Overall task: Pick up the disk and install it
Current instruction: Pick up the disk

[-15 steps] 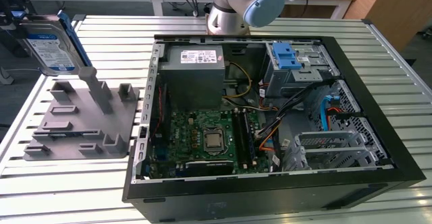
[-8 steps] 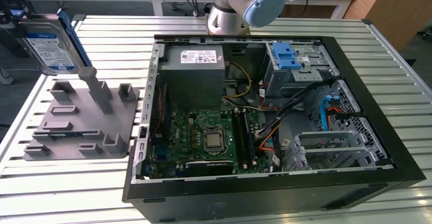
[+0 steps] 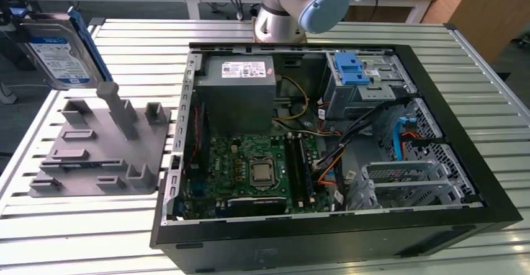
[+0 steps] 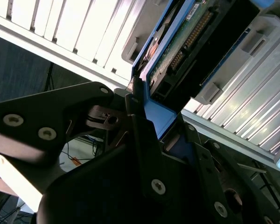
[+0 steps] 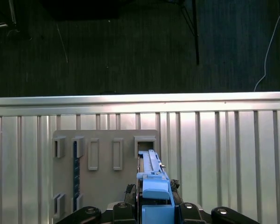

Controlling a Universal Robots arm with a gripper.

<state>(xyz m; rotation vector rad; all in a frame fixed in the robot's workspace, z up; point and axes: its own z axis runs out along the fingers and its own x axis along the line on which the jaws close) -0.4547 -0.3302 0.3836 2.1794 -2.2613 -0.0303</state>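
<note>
Where the arm reaches to the upper left of the exterior view, the disk (image 3: 58, 48) hangs above the grey fixture plate (image 3: 95, 144), label side towards the camera and slightly tilted. Its lower corner lies just beside the top of the plate's tall post (image 3: 112, 104); whether the two touch cannot be told.

In the second wrist view, the gripper (image 4: 163, 126) is clamped on the disk's blue side rail, with one black finger (image 4: 137, 140) pressed flat against the rail. The green circuit board on the drive's underside (image 4: 186, 42) shows beyond it. In the first wrist view, the disk (image 5: 154, 182) is seen edge-on over the slotted fixture plate (image 5: 102, 186), which rests on the ribbed aluminium table (image 5: 224, 154).

The open computer case (image 3: 463, 101) occupies the centre and right of the exterior view, well apart from the disk. Inside it are:
- the power supply (image 3: 240, 76), at upper centre
- the motherboard (image 3: 248, 169), below the power supply
- a drive cage with a blue latch (image 3: 352, 70), at upper right

The arm's base (image 3: 290, 8) stands at top centre, behind the case.
</note>
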